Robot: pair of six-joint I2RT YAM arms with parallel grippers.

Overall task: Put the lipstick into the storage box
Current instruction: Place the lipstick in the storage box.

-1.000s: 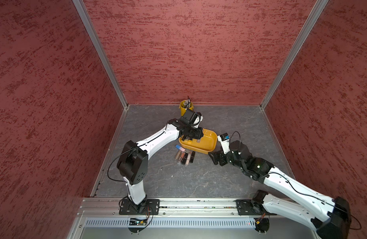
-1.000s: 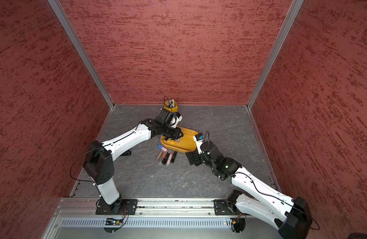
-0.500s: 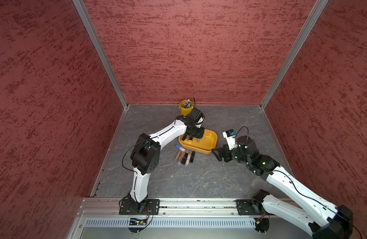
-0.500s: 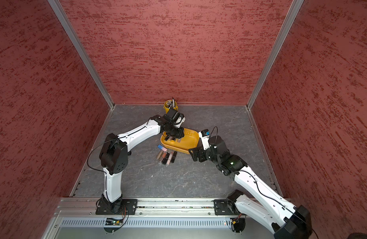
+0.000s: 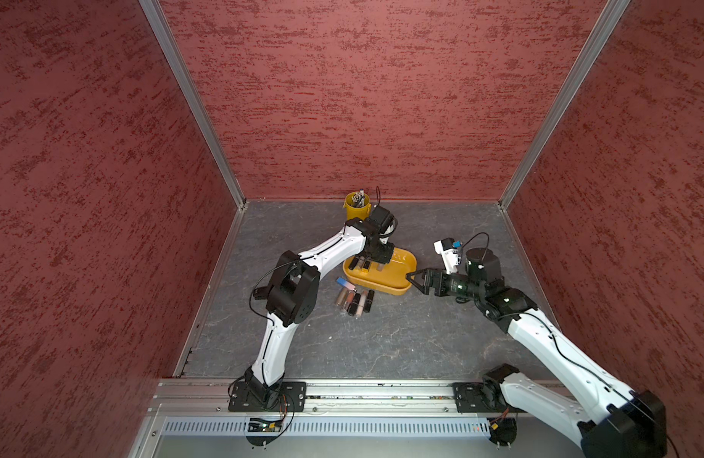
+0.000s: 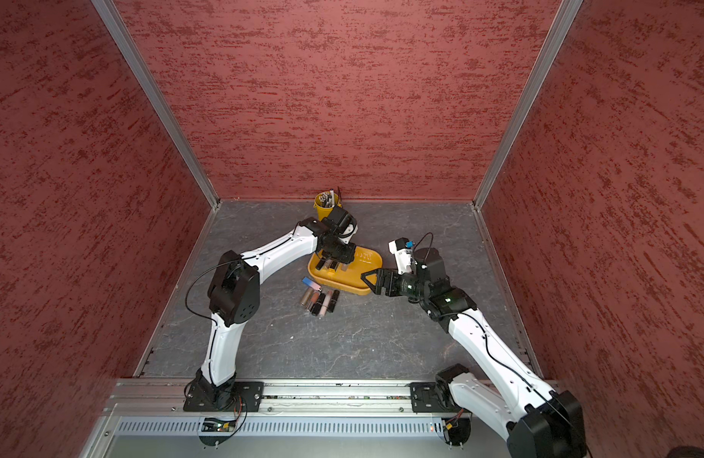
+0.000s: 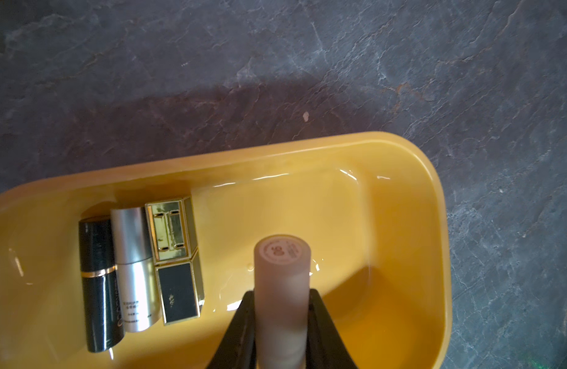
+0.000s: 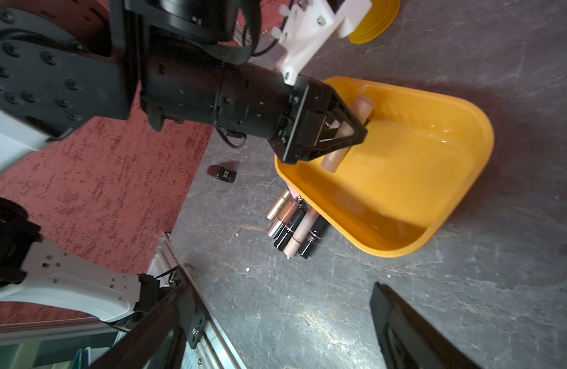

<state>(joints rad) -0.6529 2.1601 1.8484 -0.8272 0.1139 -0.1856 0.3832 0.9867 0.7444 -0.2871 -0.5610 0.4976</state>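
— Your left elbow (image 5: 292, 285) has swung in; the left end effector (image 7: 282, 292) pinches the lipstick (image 7: 281, 274) over the storage box (image 7: 403, 223), lower centre.
— Release high, it may bounce out; your wide right end effector (image 5: 413, 283) crowds the rim.

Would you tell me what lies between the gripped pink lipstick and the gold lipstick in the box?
Only bare storage box floor separates pink lipstick from gold lipstick, in the left wrist view.
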